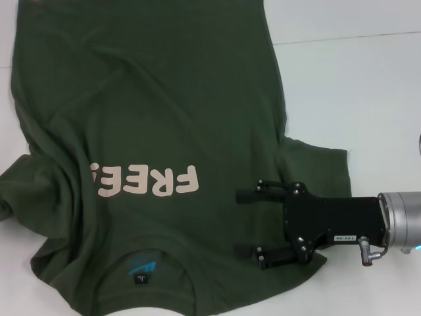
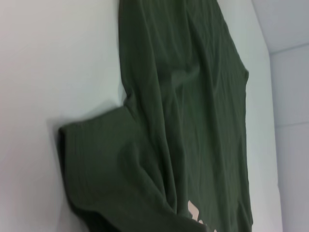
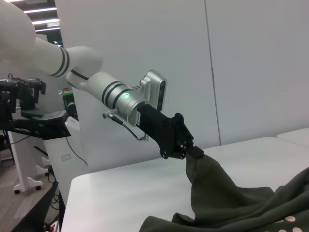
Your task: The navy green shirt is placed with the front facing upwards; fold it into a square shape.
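The navy green shirt [image 1: 164, 99] is spread out on a white table [image 1: 355, 79] with its front turned up. The pink letters [image 1: 145, 181] on the chest are seen upside down from the head, and the neck with its little blue label [image 1: 141, 266] is laid at the side near the robot. The cloth is wrinkled, most of all on the robot's left side. The right gripper [image 1: 254, 226] is held low over the shirt's shoulder, just beside the sleeve [image 1: 316, 164] on the robot's right. Its two black fingers are spread wide apart, and nothing is held between them. The left gripper [image 3: 189, 151] is not seen from the head, but it is seen from the right wrist. There its fingers are pinched tight on a bunch of the shirt, and that bit of cloth is lifted up off the table like a small tent. It may be the other sleeve or the shoulder; that part is too bunched up to be sure. In the left wrist view, only a sleeve [image 2: 106, 159] and part of the shirt's body are shown lying on the table.
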### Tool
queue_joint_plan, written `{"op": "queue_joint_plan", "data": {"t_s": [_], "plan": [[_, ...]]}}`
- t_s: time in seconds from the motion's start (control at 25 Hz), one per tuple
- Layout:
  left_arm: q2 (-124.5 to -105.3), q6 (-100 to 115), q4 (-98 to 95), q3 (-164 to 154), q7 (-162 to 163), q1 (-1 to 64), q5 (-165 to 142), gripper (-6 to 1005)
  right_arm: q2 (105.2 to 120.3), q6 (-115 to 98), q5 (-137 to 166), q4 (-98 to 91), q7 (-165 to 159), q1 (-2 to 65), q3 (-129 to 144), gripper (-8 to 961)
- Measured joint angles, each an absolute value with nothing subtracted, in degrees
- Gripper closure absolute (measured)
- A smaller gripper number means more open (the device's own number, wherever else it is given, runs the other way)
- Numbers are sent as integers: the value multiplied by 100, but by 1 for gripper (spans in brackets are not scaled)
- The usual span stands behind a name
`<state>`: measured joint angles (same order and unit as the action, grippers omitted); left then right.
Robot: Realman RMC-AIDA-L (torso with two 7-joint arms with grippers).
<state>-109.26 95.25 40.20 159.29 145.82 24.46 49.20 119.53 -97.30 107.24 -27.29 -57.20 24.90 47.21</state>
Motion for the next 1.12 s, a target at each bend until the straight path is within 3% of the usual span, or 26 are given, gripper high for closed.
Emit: {"op": "queue_joint_plan", "data": {"t_s": [1.12], "plan": [[-10940,9160,4607,16487,14688,2053,5458,1001,11962,-9633,10723,-2742,-5741,2606,4605,25]]}}
